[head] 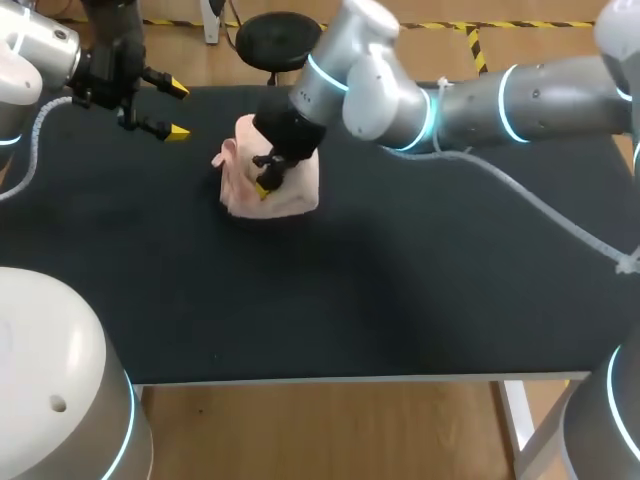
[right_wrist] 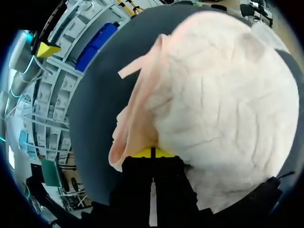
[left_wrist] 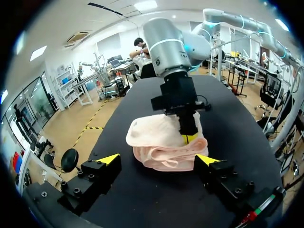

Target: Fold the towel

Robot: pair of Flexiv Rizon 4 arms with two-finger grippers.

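Observation:
A pink towel (head: pixel 297 192) lies folded in a compact square on the black table (head: pixel 400 280), left of the middle towards the far side. My right gripper (head: pixel 265 186) comes down on its front edge with the yellow tips pressed together, shut on a fold of the cloth. In the right wrist view the gripper (right_wrist: pixel 152 153) sits at the layered edge of the towel (right_wrist: pixel 218 95). My left gripper (head: pixel 172 110) hangs open above the table, left of the towel and apart from it. From the left wrist, the towel (left_wrist: pixel 152 135) lies just ahead of the open left gripper (left_wrist: pixel 158 159), with the right gripper (left_wrist: pixel 189 138) on it.
The black table reaches well to the right and towards the near edge (head: pixel 350 378). My right arm (head: pixel 480 100) crosses the table's far right part. A white robot base (head: pixel 50 380) stands at the near left corner.

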